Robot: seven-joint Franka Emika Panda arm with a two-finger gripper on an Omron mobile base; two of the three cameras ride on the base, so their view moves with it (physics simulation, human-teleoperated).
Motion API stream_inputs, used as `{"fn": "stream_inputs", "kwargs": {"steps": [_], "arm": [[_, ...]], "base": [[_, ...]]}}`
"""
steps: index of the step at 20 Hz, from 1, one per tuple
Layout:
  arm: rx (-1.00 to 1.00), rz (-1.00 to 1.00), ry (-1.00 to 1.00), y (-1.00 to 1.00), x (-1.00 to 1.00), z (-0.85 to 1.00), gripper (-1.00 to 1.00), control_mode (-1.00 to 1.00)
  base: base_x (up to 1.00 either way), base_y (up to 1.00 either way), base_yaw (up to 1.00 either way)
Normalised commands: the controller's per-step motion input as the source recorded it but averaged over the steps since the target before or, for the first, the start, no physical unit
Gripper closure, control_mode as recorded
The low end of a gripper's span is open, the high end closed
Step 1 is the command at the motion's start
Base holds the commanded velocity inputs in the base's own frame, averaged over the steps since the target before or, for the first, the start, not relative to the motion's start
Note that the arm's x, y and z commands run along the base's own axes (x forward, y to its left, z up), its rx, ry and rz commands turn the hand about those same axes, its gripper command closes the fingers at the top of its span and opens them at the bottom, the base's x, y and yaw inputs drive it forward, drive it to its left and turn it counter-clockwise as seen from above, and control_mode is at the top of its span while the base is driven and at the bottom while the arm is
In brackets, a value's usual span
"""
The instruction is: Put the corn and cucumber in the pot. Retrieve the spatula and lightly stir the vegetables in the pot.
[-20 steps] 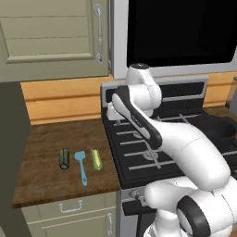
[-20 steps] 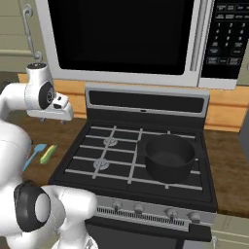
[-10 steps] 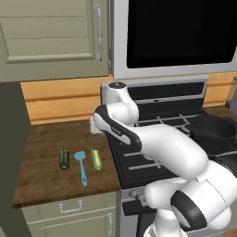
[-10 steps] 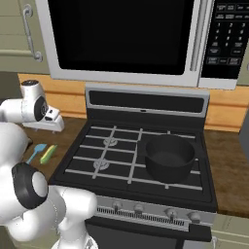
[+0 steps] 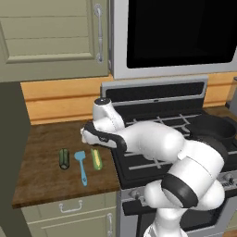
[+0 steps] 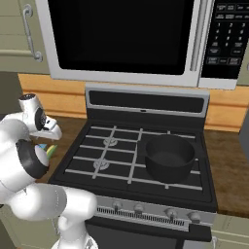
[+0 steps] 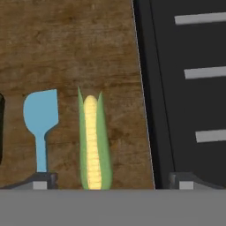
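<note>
Wooden brown counter [image 5: 46, 176], left base view: stubby dark green cucumber [image 5: 64, 159], light-blue flat-bladed spatula [image 5: 82, 165] and yellow corn cob with green husk [image 5: 96, 159] lie side by side near its right edge, apart; tool [image 5: 84, 135] hangs above the corn. Right base view: round black pot [image 6: 169, 156] on stove [image 6: 121, 160] front-right burner. Hand view: tool [image 7: 112, 178] fingers spread wide, corn between, nothing gripped.

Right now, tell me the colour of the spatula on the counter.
Light blue; the spatula shows best in the hand view, beside the corn.
</note>
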Motion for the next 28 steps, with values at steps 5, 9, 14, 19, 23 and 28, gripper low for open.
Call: {"fn": "stream_inputs", "kwargs": {"steps": [5, 9, 14, 19, 23, 28], "arm": [[-0.03, -0.08, 0.02, 0.09, 0.13, -0.52, -1.0, -1.0], [0.0, -0.07, 0.08, 0.0, 0.01, -0.46, -1.0, -1.0], [0.0, -0.06, 0.07, 0.0, 0.13, -0.42, -1.0, -1.0], [0.0, -0.04, 0.05, 0.13, 0.21, -0.32, -1.0, -1.0], [0.0, -0.03, 0.05, 0.21, 0.32, -0.19, -1.0, -1.0], [0.0, -0.03, 0.06, 0.2, 0.31, -0.21, -1.0, -1.0]], "base": [[0.0, 0.0, 0.0], [0.0, 0.0, 0.0], [0.0, 0.0, 0.0], [0.0, 0.0, 0.0], [0.0, 0.0, 0.0], [0.0, 0.0, 0.0]]}}
